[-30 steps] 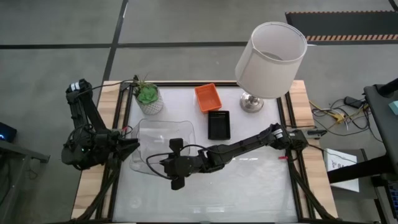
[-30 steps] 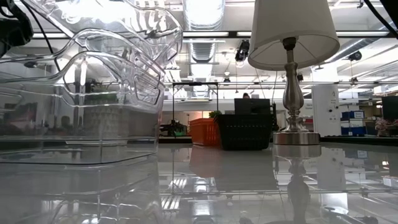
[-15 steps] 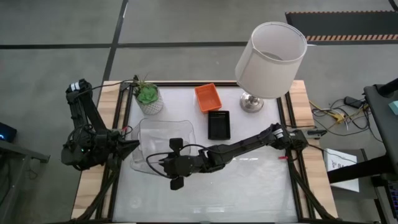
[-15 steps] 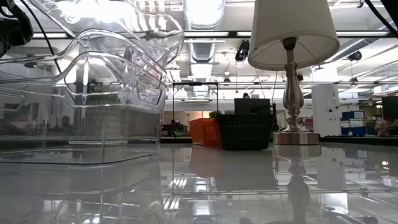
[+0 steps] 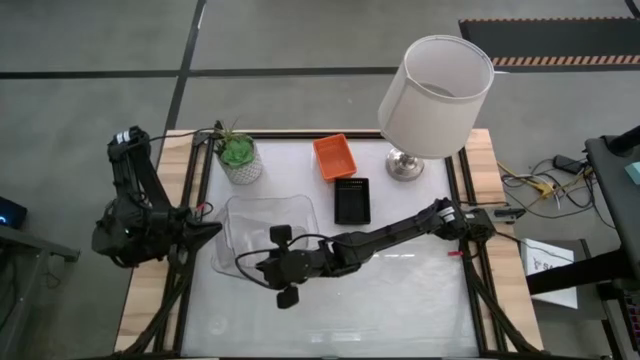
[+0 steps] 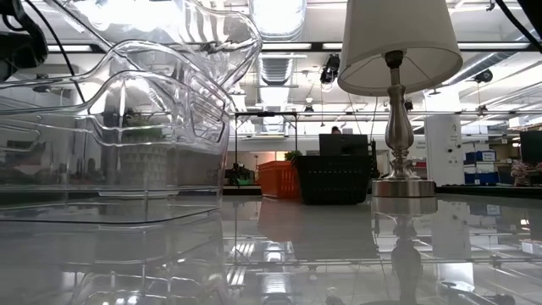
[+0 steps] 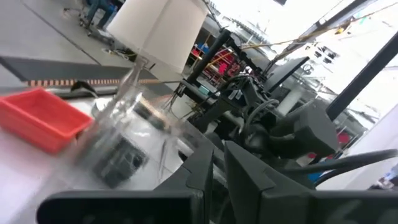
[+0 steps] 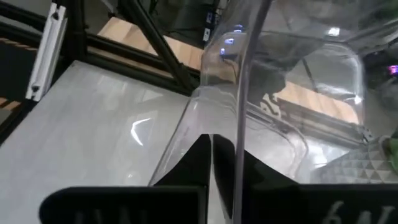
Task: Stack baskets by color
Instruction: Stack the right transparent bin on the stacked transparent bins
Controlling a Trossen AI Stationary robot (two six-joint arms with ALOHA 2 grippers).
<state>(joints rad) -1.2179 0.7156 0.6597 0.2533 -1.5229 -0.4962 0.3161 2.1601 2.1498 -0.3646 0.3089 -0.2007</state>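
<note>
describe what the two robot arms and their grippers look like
Both arms are dark, almost black, built of slim jointed links with blocky housings at the wrists. Loose black cables loop beside the left arm and the right arm. Each gripper, left and right, has two flat, angular dark fingers. No markings are legible.

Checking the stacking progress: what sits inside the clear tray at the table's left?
The clear tray has at least one more clear tray nested in it, judging by the doubled rims in the low view; how many cannot be told. No orange basket or black basket is inside.
</note>
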